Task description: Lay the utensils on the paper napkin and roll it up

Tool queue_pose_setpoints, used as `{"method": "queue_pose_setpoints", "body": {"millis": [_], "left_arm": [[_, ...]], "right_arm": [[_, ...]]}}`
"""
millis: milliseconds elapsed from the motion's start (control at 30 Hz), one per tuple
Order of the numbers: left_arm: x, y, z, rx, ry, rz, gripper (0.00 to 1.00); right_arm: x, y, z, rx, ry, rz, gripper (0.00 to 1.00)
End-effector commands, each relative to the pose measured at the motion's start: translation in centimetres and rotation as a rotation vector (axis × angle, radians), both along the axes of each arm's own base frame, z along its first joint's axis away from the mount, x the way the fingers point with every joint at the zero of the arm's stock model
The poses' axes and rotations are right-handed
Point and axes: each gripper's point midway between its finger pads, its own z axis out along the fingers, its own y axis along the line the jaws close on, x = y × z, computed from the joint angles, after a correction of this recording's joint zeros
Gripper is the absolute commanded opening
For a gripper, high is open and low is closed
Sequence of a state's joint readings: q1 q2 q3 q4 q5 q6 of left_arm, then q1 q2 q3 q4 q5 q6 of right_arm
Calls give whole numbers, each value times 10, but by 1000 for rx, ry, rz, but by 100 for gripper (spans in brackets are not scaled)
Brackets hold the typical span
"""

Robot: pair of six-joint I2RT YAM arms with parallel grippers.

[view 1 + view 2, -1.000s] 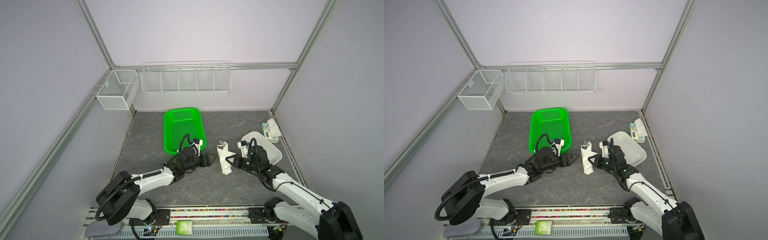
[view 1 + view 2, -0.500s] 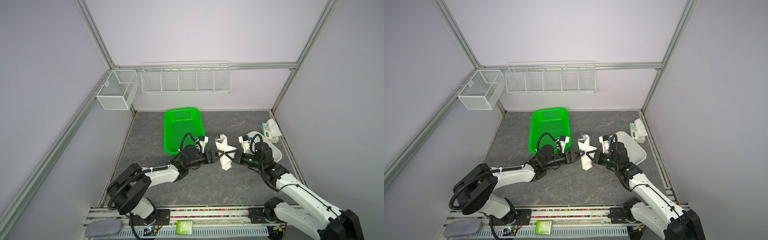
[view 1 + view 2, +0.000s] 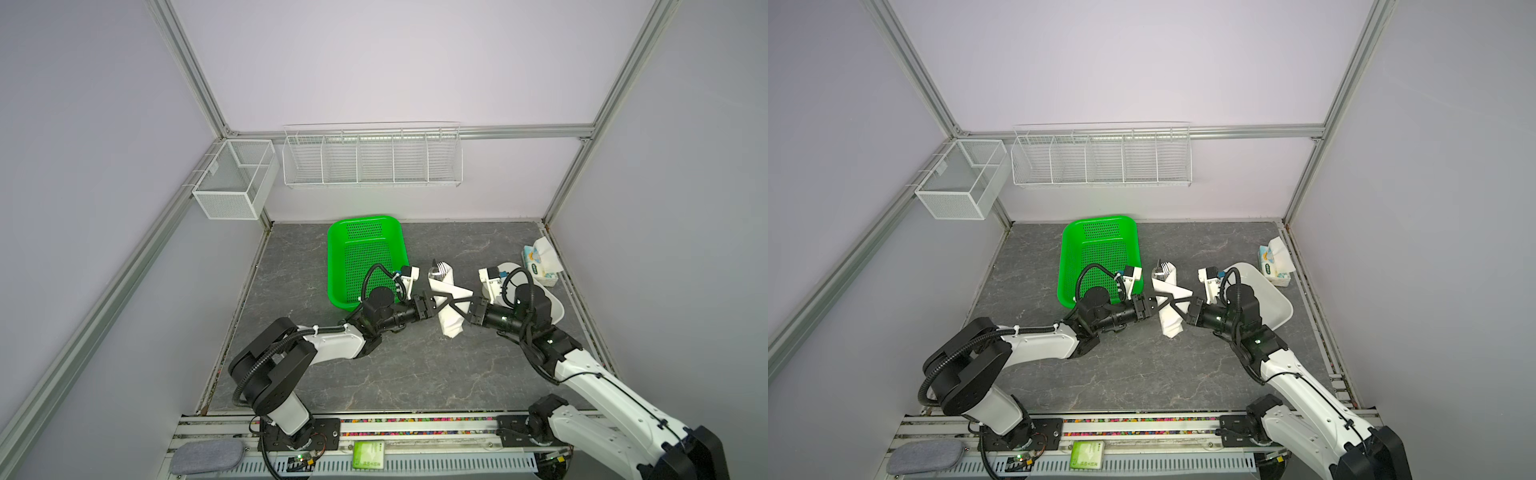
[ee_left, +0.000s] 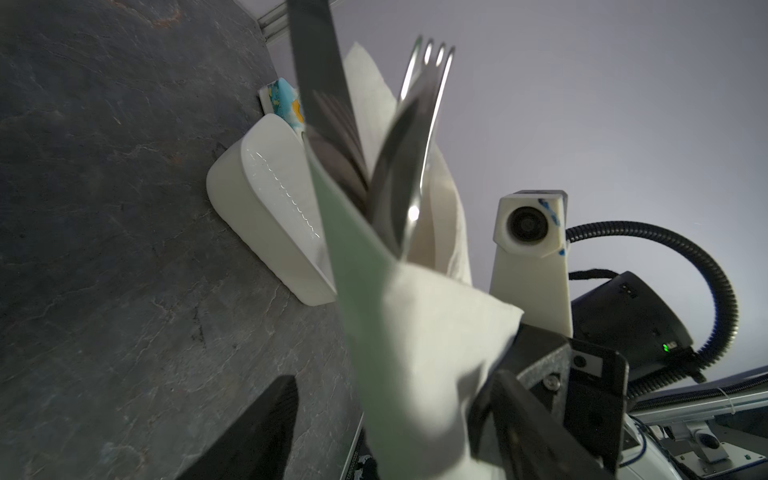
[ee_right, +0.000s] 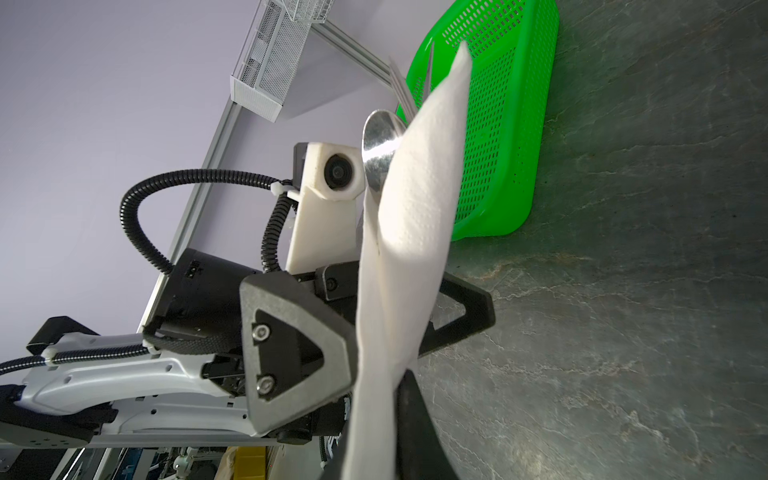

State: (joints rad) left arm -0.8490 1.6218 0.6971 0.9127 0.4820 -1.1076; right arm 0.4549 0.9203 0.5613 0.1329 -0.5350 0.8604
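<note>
We find bare table (image 3: 395, 374) nearest. Beyond it, at mid-table, both grippers meet on the paper napkin (image 3: 451, 326), which is rolled around the utensils (image 3: 439, 271) and tilted. The right gripper (image 3: 457, 309) is clamped tight on the middle of the roll. The left gripper (image 3: 441, 305) stands wide, one finger on each side of the roll; we cannot tell whether it touches. The fork (image 4: 432, 83), knife (image 4: 320, 83) and spoon (image 5: 380, 145) project from the roll's far end. Further back: the green basket (image 3: 361, 257) on the left, the white dish (image 3: 555, 307) and tissue pack (image 3: 538, 262) on the right
</note>
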Motion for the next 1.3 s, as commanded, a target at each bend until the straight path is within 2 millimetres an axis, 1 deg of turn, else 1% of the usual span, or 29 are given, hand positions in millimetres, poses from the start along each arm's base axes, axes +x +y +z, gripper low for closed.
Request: {"method": "queue_pose_setpoints", "body": {"millis": [0, 200, 467, 700, 900, 967, 1100, 1267], "left_arm": [[2, -6, 31, -87, -36, -27, 72], [3, -10, 42, -130, -39, -46, 67], [3, -10, 46, -157, -35, -52, 57], [2, -9, 48, -184, -33, -52, 47], [2, -9, 54, -206, -41, -52, 38], [3, -9, 55, -206, -43, -51, 33], [3, -8, 57, -211, -45, -48, 32], [5, -6, 59, -222, -48, -38, 27]], "right_arm": [[-2, 6, 32, 73, -87, 42, 12], [-4, 8, 38, 96, -101, 60, 12], [-5, 8, 41, 106, -103, 59, 12], [-3, 9, 40, 118, -98, 59, 13], [-4, 9, 39, 117, -95, 60, 13], [-4, 10, 38, 115, -91, 62, 12], [-4, 10, 37, 115, -90, 66, 12], [-5, 11, 37, 116, -91, 75, 13]]}}
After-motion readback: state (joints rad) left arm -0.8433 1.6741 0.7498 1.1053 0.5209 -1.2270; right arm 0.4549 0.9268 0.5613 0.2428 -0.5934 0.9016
